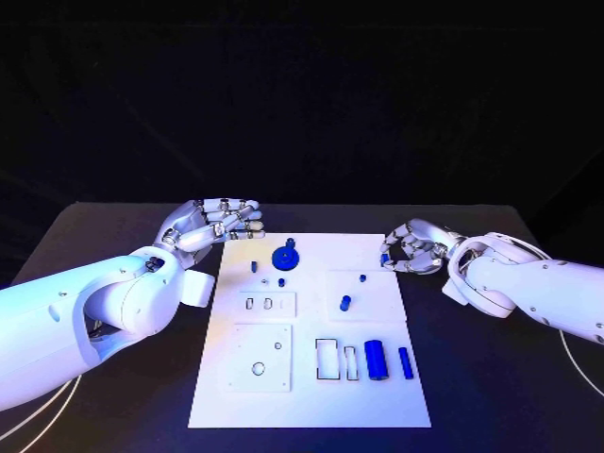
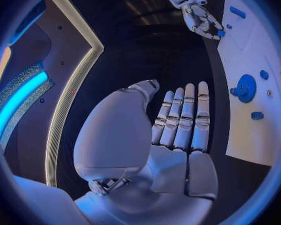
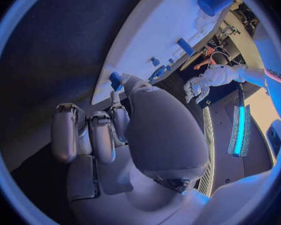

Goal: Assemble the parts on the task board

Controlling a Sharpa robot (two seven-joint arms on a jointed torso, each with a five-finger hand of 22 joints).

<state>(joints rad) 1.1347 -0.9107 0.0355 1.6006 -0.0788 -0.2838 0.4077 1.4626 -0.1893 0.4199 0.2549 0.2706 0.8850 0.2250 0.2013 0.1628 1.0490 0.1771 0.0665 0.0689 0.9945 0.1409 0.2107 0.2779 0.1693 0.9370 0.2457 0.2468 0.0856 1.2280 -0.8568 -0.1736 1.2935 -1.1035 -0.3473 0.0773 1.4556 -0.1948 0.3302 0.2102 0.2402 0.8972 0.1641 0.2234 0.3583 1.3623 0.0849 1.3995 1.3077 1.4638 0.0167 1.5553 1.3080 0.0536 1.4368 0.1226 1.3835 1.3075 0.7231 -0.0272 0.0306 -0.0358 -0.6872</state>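
Right hand (image 1: 413,247) hovered at the far right edge of the task board (image 1: 384,396), its fingers curled around a small blue part (image 1: 385,258) pinched at the fingertips; the right wrist view showed that same blue piece (image 3: 115,80) just ahead of the curled fingers, against the board's edge. Beyond it, toward the opposite side of the board, the blue gear (image 1: 286,255) stood on its post with small blue pegs close by, and nearer the robot two blue cylinders (image 1: 376,359) lay beside open rectangular slots. Left hand (image 1: 215,224) hung past the board's far left corner, released, fingers extended side by side and holding nothing, as the left wrist view (image 2: 178,120) made plain. To do this step well, the right hand should probably carry the piece low over the board, line it up squarely with its seat before pressing, and keep the pinch light enough to let it settle. Which seat the held part belonged to could not be told, its shape was largely hidden by the fingers, and the board's small holes were hard to make out.
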